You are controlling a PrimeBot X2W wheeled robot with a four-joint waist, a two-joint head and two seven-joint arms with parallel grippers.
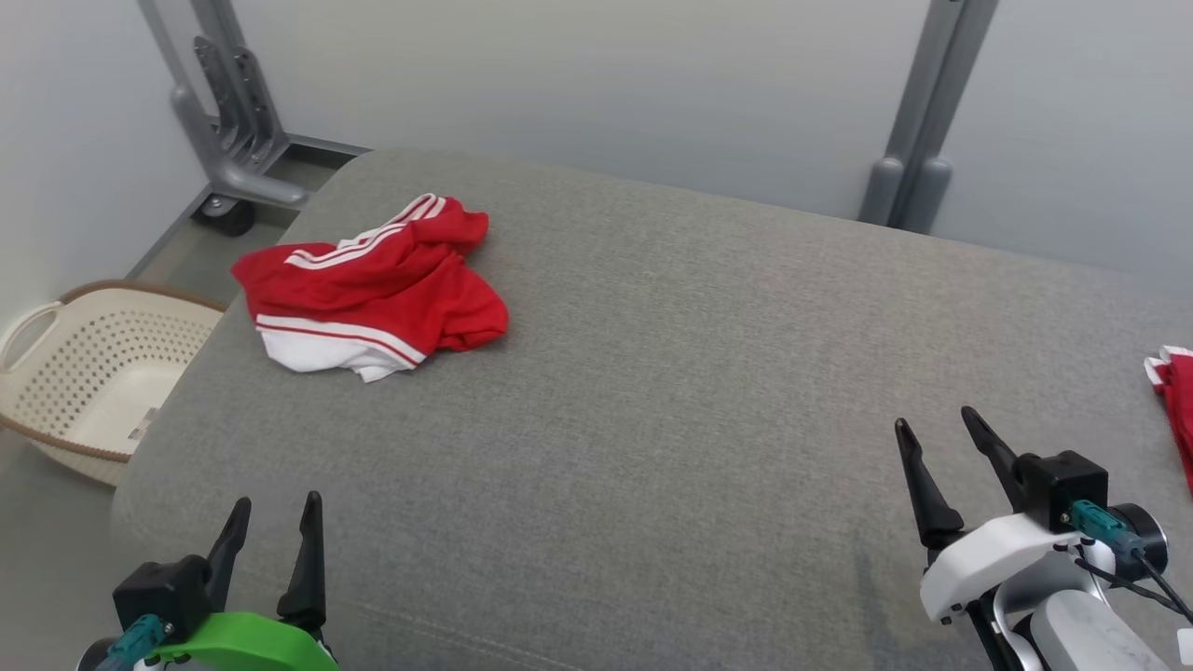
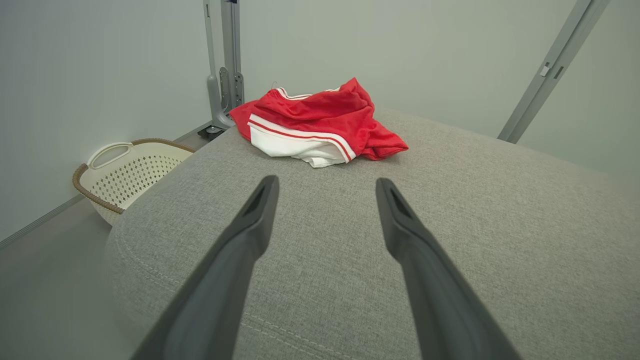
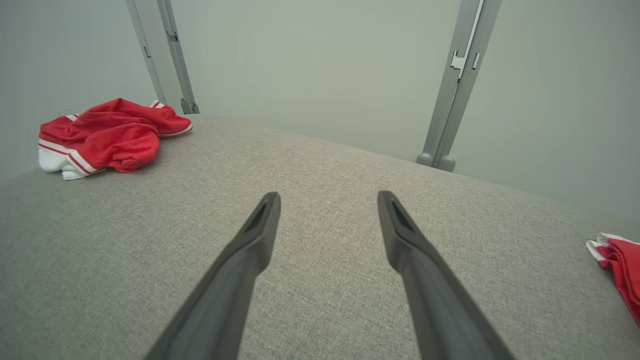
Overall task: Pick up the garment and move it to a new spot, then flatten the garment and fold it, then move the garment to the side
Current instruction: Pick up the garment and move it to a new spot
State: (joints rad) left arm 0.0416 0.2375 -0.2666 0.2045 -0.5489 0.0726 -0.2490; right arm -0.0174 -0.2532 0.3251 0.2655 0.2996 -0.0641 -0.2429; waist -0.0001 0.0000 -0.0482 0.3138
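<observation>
Head view: reach the wide-open, empty left gripper [image 1: 278, 500] forward to the crumpled red-and-white sports garment [image 1: 373, 280] lying well ahead. Pinch a raised red fold, then lift clear of the grey cushion [image 1: 652, 373]. Leave the right gripper [image 1: 935, 418], likewise open, aside.

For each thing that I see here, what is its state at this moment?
red garment, crumpled in a heap, untouched
second red garment, lying at the right edge, partly out of view
basket, upright on the floor
left gripper, open, empty
right gripper, open, empty
</observation>
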